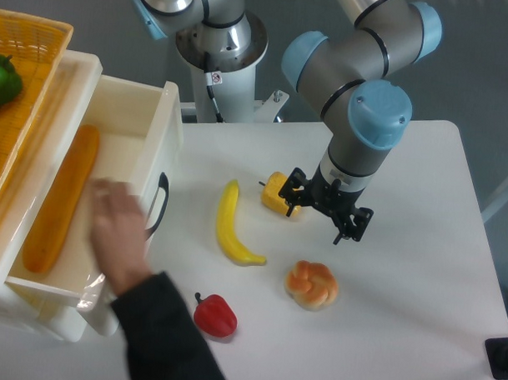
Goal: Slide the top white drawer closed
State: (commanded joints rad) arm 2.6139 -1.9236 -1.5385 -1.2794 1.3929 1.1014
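Person's hand [119, 234] motion-blurred over the top white drawer [130, 144], hiding part of its handle [158, 205]; basket [24, 90] cut off left.

The top white drawer [147, 153] looks like glossy, smooth plastic; the basket [23, 107] is woven orange wicker; the table [418, 271] is matt white.
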